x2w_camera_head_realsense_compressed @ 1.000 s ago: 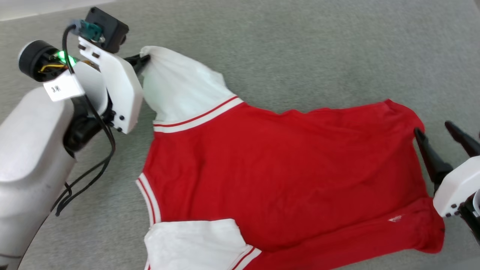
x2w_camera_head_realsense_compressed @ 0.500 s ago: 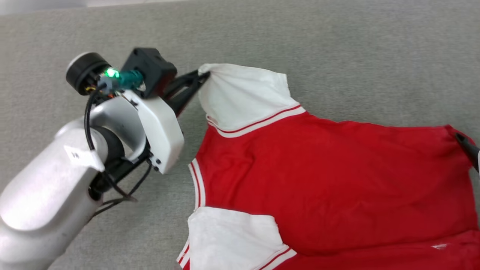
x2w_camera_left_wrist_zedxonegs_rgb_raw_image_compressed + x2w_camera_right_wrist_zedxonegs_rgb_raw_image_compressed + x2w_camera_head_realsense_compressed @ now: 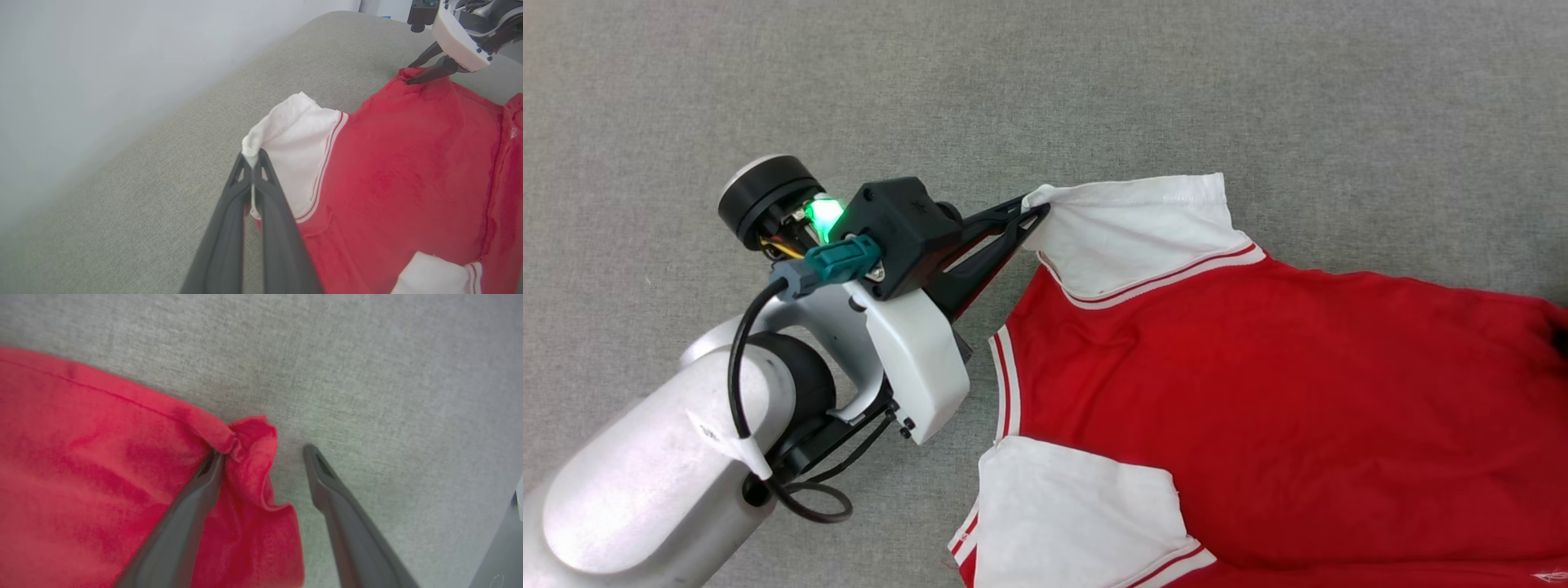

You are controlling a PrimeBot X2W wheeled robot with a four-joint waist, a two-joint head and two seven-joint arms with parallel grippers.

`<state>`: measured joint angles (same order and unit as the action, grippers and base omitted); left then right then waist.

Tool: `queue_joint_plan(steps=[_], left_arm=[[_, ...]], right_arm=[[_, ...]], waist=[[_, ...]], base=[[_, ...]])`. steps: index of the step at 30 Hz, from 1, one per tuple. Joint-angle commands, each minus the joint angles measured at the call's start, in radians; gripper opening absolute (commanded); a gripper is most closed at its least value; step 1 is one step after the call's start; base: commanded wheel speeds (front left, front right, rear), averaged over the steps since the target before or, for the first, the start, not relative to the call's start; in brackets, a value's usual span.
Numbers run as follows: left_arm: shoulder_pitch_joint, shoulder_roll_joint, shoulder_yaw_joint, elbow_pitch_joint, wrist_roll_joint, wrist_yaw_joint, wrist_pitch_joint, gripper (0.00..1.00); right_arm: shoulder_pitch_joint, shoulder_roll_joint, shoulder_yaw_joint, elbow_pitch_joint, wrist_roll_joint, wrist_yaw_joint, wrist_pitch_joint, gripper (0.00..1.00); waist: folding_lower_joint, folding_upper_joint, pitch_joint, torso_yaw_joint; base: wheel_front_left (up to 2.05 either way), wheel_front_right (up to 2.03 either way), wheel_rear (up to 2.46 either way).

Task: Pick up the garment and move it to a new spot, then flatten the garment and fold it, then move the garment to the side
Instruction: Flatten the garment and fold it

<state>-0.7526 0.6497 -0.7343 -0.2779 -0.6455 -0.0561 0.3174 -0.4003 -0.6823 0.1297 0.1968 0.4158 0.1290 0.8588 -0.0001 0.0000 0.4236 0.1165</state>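
Note:
The garment [image 3: 1258,392], a red jersey with white sleeves and striped trim, lies spread on the grey surface. My left gripper [image 3: 1033,214] is shut on the outer corner of the far white sleeve [image 3: 1135,229], pinching it well above the surface. The left wrist view shows the closed tips [image 3: 253,157] with white cloth between them. The other sleeve [image 3: 1078,506] lies flat near the bottom. At the garment's [image 3: 102,465] far hem corner my right gripper [image 3: 263,452] is open. One finger rests on the bunched red cloth, the other on the bare surface.
The grey cloth surface [image 3: 1094,82] stretches wide around the garment. In the left wrist view a pale wall [image 3: 102,61] borders the surface along its far side, and my right gripper [image 3: 410,73] stands over the red hem.
The head camera has swung left, so the whole picture shifted right. My left gripper kept its hold and lifted the sleeve, drawing it inward. The right gripper stayed open.

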Motion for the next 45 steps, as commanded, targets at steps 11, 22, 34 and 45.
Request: queue_joint_plan(steps=[11,22,34,45], left_arm=[[0.055,-0.008,0.017,0.090,-0.036,0.017,-0.054,0.00],[0.152,0.021,0.049,0.137,-0.071,0.053,-0.126,0.00],[0.423,0.099,0.037,0.009,-0.103,0.168,-0.166,0.00],[0.651,0.163,-0.049,-0.033,-0.119,0.217,-0.144,0.00]], right_arm=[[0.010,0.050,0.092,0.073,0.039,0.003,-0.101,0.00],[0.001,0.074,-0.018,0.059,0.062,0.001,-0.272,0.00],[0.246,0.130,-0.178,-0.114,0.082,0.001,-0.320,0.00],[0.532,0.094,-0.139,-0.239,0.138,0.001,-0.300,0.00]], waist=[[0.0001,0.0000,-0.007,-0.007],[0.0001,0.0000,-0.150,-0.044],[0.0001,0.0000,-0.264,-0.068],[0.0001,0.0000,-0.280,-0.072]], base=[[0.00,0.00,0.00],[0.00,0.00,0.00],[0.00,0.00,0.00],[0.00,0.00,0.00]])
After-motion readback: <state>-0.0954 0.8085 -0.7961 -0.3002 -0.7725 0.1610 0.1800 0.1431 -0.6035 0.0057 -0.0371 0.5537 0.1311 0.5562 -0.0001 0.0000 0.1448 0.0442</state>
